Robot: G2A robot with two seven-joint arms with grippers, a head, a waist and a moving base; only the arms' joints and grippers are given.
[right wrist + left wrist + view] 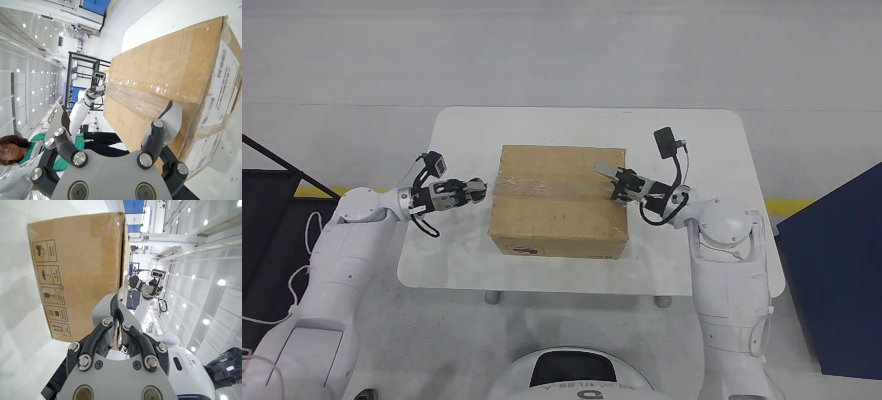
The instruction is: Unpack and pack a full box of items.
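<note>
On box [79,262] side, handling symbols [50,274]

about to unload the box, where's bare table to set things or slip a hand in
Bare: the table strip between the box and the far edge, with both far corners; another strip along the near edge. Crowded: the box's two ends, where the left pincer and right pincer sit.
</note>
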